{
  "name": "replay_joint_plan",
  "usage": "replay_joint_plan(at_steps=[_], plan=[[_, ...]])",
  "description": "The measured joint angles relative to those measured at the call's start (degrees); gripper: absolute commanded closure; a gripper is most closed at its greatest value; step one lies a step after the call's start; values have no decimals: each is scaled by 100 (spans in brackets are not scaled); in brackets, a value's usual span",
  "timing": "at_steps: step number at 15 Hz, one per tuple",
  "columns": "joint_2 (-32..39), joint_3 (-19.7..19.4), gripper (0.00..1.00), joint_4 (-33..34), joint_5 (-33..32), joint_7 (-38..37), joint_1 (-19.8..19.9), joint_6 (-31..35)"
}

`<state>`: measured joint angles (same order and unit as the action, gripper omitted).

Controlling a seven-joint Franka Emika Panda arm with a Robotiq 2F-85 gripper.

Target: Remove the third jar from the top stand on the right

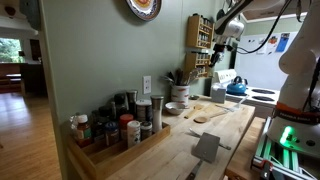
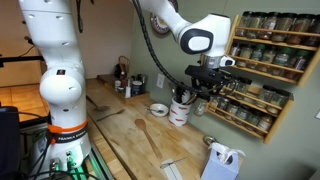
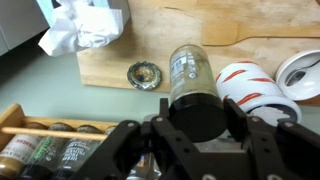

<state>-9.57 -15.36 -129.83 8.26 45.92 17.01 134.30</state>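
- The gripper point(image 3: 200, 122) is seen in the wrist view clamped on a small glass jar point(image 3: 190, 85). One finger is pressed against each side of the jar just behind its black lid.
- The jar is held lengthwise. Its lid is turned toward the camera, and its labelled glass body is pointed away, over the counter.
- The jar is thus out of the spice rack point(image 2: 262, 62) and is carried in the air just in front of it, clear of the shelves.
- In both exterior views the gripper point(image 2: 205, 88) is found beside the wall-mounted rack, below the level of the top stand point(image 2: 272, 22), where a row of jars is left standing.
- A lower tier of the rack point(image 3: 45, 128), filled with jars, is caught at the lower left of the wrist view. Which tier it is cannot be told.
- Beneath the held jar, a wooden spatula, a small round object point(image 3: 140, 73), a red-and-white striped container point(image 3: 248, 85) and a white bowl point(image 3: 302, 75) are seen on the counter point(image 3: 40, 85).
- A low crate of larger bottles point(image 1: 115, 132) is set well apart, against the green wall.
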Motion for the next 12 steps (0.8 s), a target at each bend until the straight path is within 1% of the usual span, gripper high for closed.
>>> replay_joint_plan(at_steps=[6, 12], plan=[[112, 126, 69, -1046, -95, -1371, -285, 941], [266, 143, 69, -2000, -26, -2428, -472, 2281]])
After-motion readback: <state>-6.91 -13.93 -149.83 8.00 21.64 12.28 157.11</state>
